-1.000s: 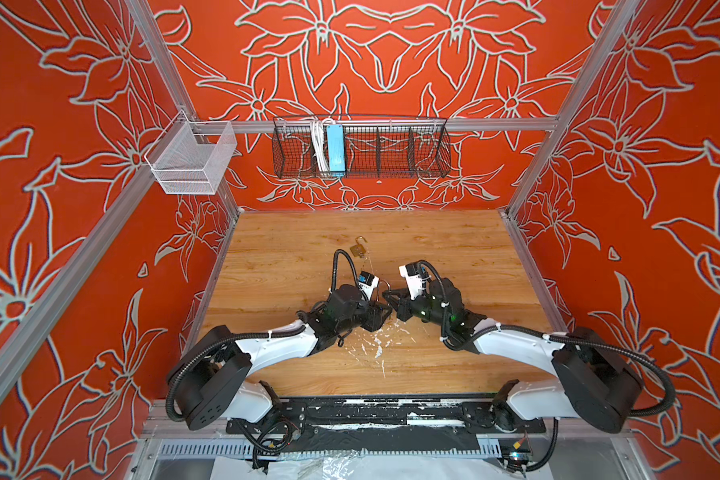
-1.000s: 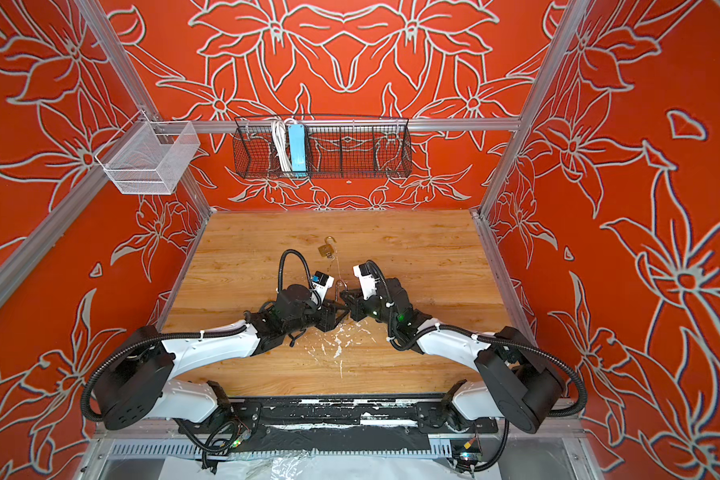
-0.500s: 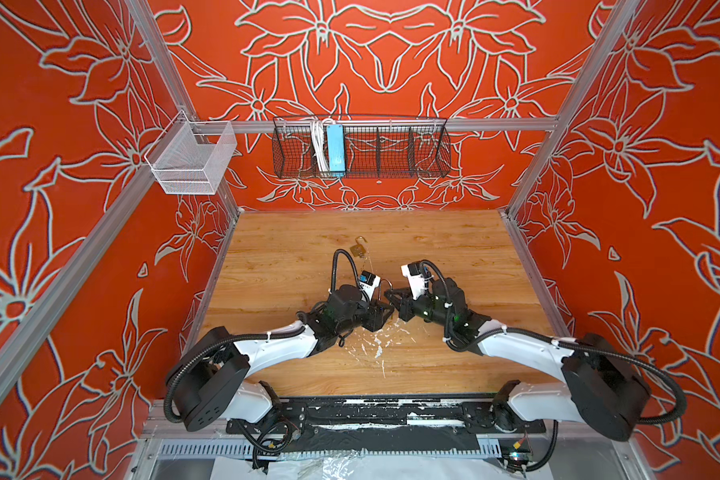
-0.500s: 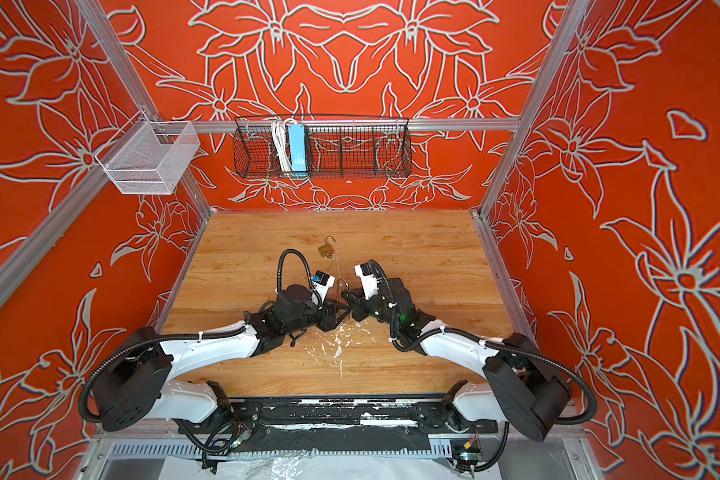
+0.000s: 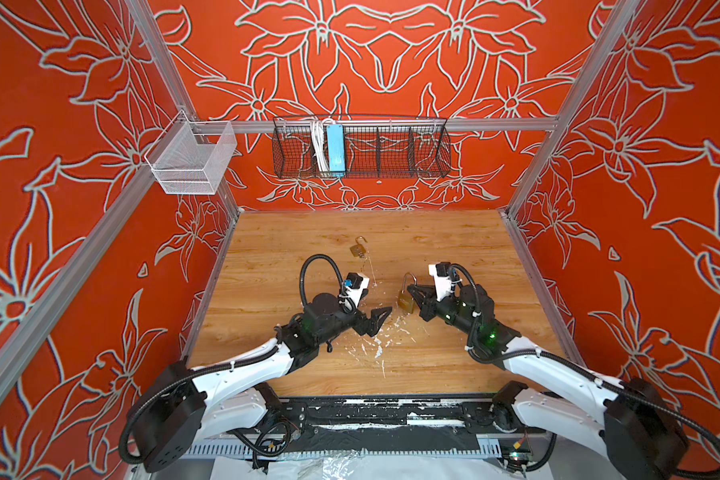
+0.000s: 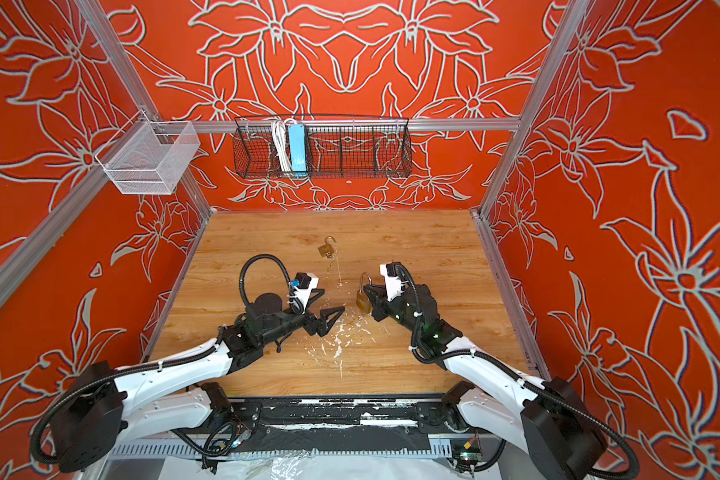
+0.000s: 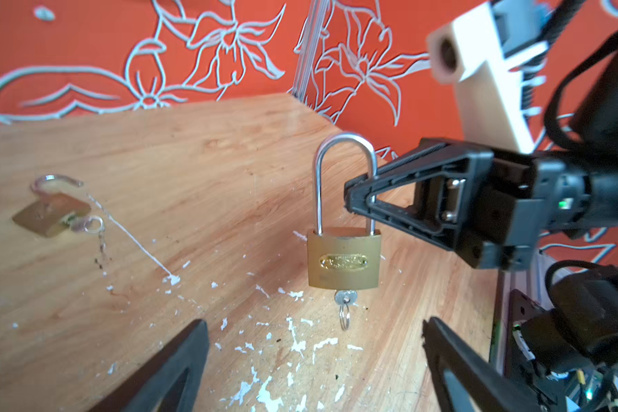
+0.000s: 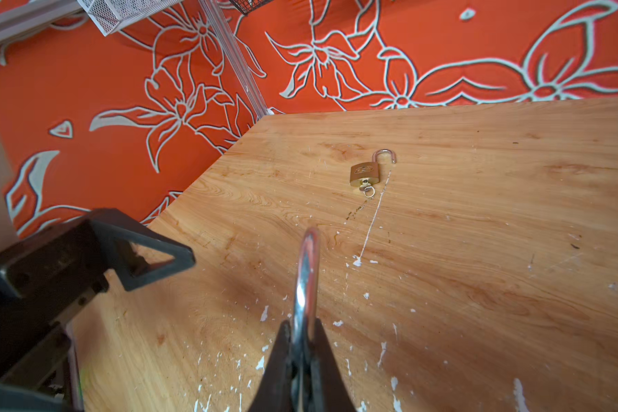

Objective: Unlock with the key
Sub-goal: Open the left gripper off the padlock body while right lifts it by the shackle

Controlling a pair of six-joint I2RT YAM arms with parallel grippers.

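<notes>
- Left wrist view: right pincer [image 7: 350,198] clamped on shackle [image 7: 317,185]; padlock [image 7: 343,258] hangs clear above counter [image 7: 157,160], key [image 7: 345,296] seated underneath.
- In a top view, padlock [image 5: 405,300] sits just right of frame centre.
- Left pincer [image 7: 313,333] spread wide, empty, short of key.
- Best: close squarely on key head, twist without tugging, since the lock will likely swing.

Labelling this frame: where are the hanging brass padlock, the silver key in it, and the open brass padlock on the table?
Hanging brass padlock [image 7: 343,258]: left wrist view, body centre.
Silver key [image 7: 346,296]: left wrist view, head under the body.
Open brass padlock [image 8: 364,174]: right wrist view, body face.
</notes>
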